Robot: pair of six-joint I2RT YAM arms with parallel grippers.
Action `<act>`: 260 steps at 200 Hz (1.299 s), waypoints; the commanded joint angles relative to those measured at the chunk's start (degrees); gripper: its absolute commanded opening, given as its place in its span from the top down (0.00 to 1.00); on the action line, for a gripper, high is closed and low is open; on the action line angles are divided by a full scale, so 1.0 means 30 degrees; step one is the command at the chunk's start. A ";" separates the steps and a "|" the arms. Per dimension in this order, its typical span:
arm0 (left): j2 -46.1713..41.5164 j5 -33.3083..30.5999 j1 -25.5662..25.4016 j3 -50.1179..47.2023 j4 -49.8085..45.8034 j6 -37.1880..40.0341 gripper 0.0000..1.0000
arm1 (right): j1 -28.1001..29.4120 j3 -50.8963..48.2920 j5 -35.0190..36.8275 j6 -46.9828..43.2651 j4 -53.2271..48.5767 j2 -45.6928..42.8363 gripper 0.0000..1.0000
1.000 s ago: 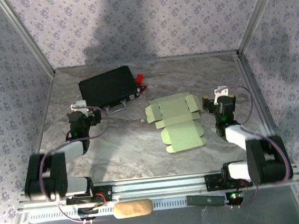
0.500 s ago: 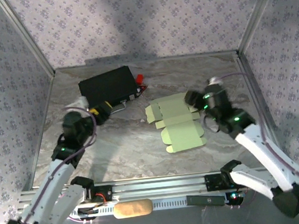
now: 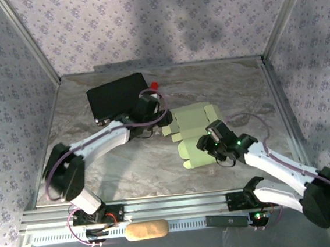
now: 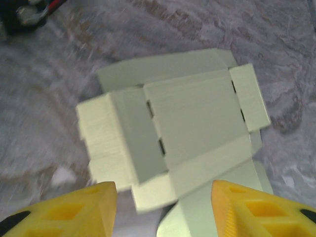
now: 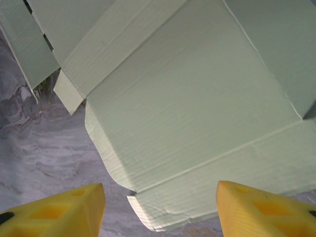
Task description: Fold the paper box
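paper box flat | l hand, r hand at it | jaws apart

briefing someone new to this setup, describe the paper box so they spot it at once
On the grey marbled table, look just right of centre, to the right of the black case. The paper box lies there as a flat cutout with flaps and tabs. Its pale green, thin card sets it apart from the dark, bulky case.

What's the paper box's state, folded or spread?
Spread: the paper box lies as a flat cutout on the table, flaps and tabs unfolded.
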 commanded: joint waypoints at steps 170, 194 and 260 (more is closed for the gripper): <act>0.4650 -0.1443 -0.0658 -0.1939 0.2973 -0.2428 0.65 | -0.6297 -0.2969 -0.5282 -0.0025 0.1381 -0.1631 0.30; 0.4023 -0.1836 -0.1345 -0.3783 0.4885 -0.5569 0.68 | -0.8352 -0.2394 -0.6619 -0.1963 0.1176 -0.0318 0.30; 0.3099 -0.5809 -0.5000 -0.4828 0.4413 -1.3168 0.74 | -1.3703 0.2884 -0.6626 -0.7823 -0.1576 0.4697 0.30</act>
